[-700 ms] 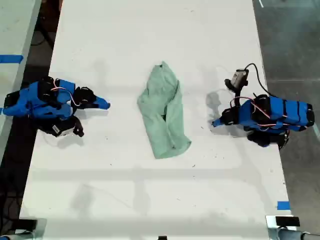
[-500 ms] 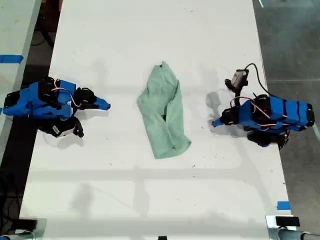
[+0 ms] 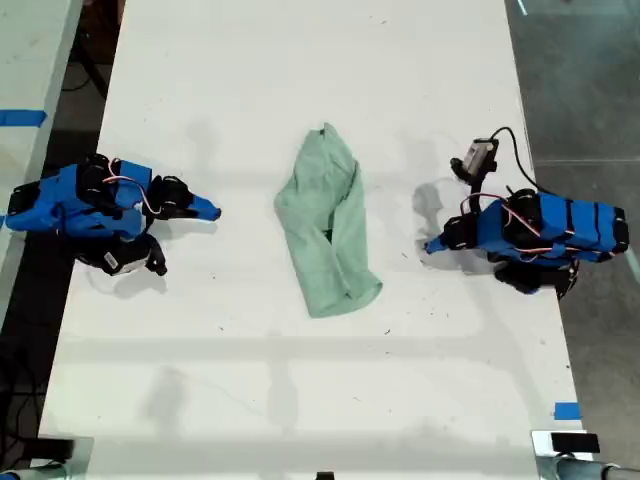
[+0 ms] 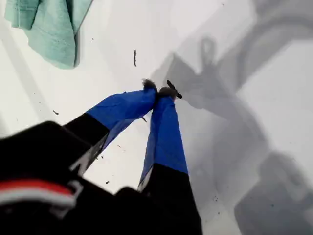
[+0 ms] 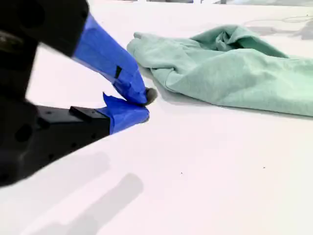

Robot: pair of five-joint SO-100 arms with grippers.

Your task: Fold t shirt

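Observation:
The t shirt lies crumpled as a long pale mint-green strip in the middle of the white table. My first gripper rests low on the table at the exterior view's right, shut and empty, a short gap from the shirt's lower end. In the first wrist view its blue fingertips meet, and a corner of the shirt shows beyond them. My second gripper lies at the exterior view's left, shut and empty, apart from the shirt. In the second wrist view, the second gripper points at the wrinkled shirt.
A small camera on a black cable sticks up beside the first arm. Blue tape marks sit at the exterior view's left edge and lower right. Dark floor borders the table on both sides.

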